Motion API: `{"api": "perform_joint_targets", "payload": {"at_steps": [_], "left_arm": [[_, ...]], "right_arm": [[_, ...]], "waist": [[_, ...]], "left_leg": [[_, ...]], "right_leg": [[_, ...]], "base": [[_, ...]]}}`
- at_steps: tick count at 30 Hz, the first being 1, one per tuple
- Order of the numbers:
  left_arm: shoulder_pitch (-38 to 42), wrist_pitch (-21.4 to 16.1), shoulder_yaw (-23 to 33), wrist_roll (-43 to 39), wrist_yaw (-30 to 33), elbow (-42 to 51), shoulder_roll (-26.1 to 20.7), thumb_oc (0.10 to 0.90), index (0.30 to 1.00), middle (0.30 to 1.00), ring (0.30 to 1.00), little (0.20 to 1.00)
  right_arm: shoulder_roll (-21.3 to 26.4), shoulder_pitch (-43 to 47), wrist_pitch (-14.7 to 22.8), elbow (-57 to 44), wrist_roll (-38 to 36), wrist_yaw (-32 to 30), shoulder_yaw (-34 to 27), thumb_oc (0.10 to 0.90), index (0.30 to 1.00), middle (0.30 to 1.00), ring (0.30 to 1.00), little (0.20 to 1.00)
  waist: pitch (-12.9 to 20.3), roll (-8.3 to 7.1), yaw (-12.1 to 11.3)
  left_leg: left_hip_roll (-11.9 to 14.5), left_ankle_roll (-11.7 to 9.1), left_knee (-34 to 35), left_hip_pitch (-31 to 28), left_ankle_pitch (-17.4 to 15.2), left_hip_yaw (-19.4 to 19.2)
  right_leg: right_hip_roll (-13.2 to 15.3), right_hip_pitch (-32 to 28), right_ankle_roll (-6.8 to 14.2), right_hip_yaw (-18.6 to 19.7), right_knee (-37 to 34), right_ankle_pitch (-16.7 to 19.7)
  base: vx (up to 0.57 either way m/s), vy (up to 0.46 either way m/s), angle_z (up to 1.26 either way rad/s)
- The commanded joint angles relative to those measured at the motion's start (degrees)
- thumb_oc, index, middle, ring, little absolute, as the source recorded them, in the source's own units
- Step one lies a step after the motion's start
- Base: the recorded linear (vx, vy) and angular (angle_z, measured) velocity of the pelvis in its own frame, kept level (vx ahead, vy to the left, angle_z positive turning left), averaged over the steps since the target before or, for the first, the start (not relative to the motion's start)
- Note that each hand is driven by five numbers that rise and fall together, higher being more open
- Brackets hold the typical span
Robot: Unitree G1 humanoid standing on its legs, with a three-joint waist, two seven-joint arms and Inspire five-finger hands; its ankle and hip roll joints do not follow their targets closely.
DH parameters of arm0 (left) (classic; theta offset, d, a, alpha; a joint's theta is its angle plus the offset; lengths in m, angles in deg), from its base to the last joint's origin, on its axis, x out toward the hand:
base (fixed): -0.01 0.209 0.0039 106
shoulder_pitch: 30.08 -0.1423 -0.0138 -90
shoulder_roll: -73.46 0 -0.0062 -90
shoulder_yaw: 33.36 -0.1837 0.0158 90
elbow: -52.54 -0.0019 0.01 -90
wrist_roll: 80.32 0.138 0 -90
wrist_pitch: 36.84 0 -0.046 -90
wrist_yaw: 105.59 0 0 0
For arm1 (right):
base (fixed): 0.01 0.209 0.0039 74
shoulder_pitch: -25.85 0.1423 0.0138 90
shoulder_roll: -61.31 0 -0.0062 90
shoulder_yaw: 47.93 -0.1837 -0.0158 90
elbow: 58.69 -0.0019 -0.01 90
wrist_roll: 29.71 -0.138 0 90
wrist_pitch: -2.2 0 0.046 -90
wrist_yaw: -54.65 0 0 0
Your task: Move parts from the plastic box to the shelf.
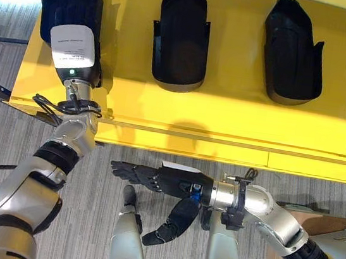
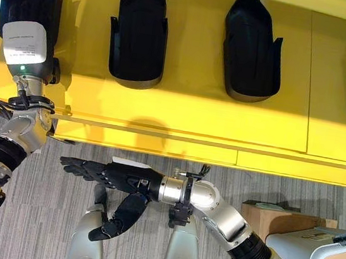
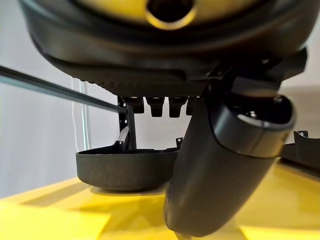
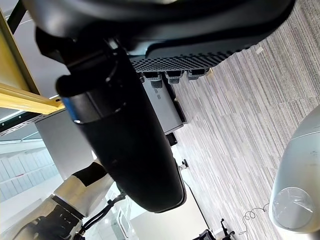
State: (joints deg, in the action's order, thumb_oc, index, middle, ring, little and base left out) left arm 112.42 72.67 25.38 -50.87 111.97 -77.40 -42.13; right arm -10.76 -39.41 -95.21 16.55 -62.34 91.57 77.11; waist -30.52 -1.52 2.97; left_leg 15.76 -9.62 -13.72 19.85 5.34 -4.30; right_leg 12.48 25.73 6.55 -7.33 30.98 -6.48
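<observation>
Yellow shelf (image 1: 225, 120) spans the scene above striped grey carpet (image 1: 5, 146), and four black parts lie on it: one (image 1: 75, 1) at the shelf's left end, two (image 1: 183, 35) in the middle and one (image 1: 293, 49) further right, well apart. The left hand (image 3: 225, 165) rests over the left-end part with a white label whose print is too small to read; its fingers are spread and do not grip. Below the shelf's front edge, the right hand (image 1: 147, 177) hangs empty, fingers straight.
</observation>
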Motion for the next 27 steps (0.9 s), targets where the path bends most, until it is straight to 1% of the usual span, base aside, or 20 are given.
{"api": "perform_joint_targets", "payload": {"at_steps": [1,4,7,11,14,18,20,22,27], "left_arm": [[2.00,0.45,4.72,-0.90,1.15,1.04,-1.97,0.900,1.000,1.000,1.000,1.000],[1.14,1.06,6.24,-2.28,1.63,0.02,-1.42,0.900,1.000,1.000,1.000,1.000],[1.28,0.47,6.78,-2.71,1.50,-1.28,-1.23,0.900,1.000,1.000,1.000,1.000],[1.99,2.29,7.52,-5.82,-1.53,-3.85,-0.24,0.900,1.000,1.000,1.000,1.000],[1.80,1.74,8.07,-8.70,-2.22,-5.18,0.09,0.900,1.000,1.000,1.000,1.000],[1.66,2.25,8.66,-8.26,-3.59,-5.46,0.18,0.900,1.000,1.000,1.000,1.000],[1.16,2.37,8.71,-9.51,-4.15,-5.19,0.09,0.900,1.000,1.000,1.000,1.000],[0.65,1.47,8.86,-7.74,-4.52,-5.06,-0.06,0.900,1.000,1.000,1.000,1.000],[1.27,1.91,7.86,-7.09,-6.96,-5.51,-0.06,0.900,1.000,1.000,1.000,1.000]], "right_arm": [[-3.87,0.94,3.78,-4.95,-2.41,1.26,-3.02,0.900,1.000,1.000,1.000,1.000],[-3.99,0.72,3.39,-5.20,-2.23,1.62,-3.48,0.900,1.000,1.000,1.000,1.000],[-4.01,0.91,3.34,-5.12,-2.31,1.65,-3.32,0.900,1.000,1.000,1.000,1.000],[-3.96,0.88,2.67,-5.62,-2.21,2.07,-3.43,0.900,1.000,1.000,1.000,1.000],[-4.00,0.70,2.27,-6.00,-2.18,2.04,-3.59,0.900,1.000,1.000,1.000,1.000],[-4.22,0.26,1.52,-6.58,-1.72,2.52,-3.97,0.900,1.000,1.000,1.000,1.000],[-4.18,0.10,1.39,-6.77,-1.49,2.46,-3.95,0.900,1.000,1.000,1.000,1.000],[-4.05,-0.18,1.21,-6.77,-1.63,2.98,-4.14,0.900,1.000,1.000,1.000,1.000],[-3.80,0.14,1.68,-6.48,-1.72,2.82,-3.84,0.900,1.000,1.000,1.000,1.000]], "waist": [[2.53,-0.86,0.52],[2.36,-0.81,0.68],[2.36,-0.82,0.81],[2.42,-0.85,1.31],[2.44,-0.81,1.49],[2.39,-0.55,1.76],[2.29,-0.36,1.78],[2.32,-0.22,1.89],[2.28,-0.17,2.01]], "left_leg": [[1.48,2.29,-11.01,0.11,-10.15,-2.60],[1.51,2.26,-10.92,-0.17,-10.23,-2.87],[1.62,2.20,-10.97,-0.13,-10.18,-3.02],[1.80,2.17,-10.76,-0.29,-10.09,-3.44],[1.81,2.19,-10.66,-0.46,-10.08,-3.64],[1.73,2.23,-10.30,-0.78,-10.01,-3.90],[1.66,2.24,-10.26,-0.80,-10.00,-3.86],[1.60,2.25,-9.90,-1.12,-9.90,-4.00],[1.60,2.28,-10.18,-0.80,-9.99,-3.96]], "right_leg": [[1.03,-3.89,2.25,1.16,-9.97,3.33],[1.04,-3.85,2.33,1.28,-9.78,3.16],[1.05,-3.66,2.36,1.37,-9.62,3.15],[0.97,-3.34,2.45,1.61,-9.39,3.06],[0.98,-3.35,2.50,1.62,-9.43,3.09],[1.02,-3.29,2.56,1.77,-9.56,3.20],[1.12,-3.16,2.60,1.88,-9.45,3.22],[1.21,-3.25,2.66,1.90,-9.60,3.31],[1.34,-2.79,2.69,1.95,-9.29,3.31]], "base": [[0.00,0.000,0.00],[0.00,0.000,0.00],[0.00,0.000,0.00],[0.00,0.000,0.00],[0.00,0.000,0.00],[0.00,0.007,-0.02],[0.00,0.014,-0.02],[0.00,0.000,0.00],[0.00,0.000,0.00]]}}
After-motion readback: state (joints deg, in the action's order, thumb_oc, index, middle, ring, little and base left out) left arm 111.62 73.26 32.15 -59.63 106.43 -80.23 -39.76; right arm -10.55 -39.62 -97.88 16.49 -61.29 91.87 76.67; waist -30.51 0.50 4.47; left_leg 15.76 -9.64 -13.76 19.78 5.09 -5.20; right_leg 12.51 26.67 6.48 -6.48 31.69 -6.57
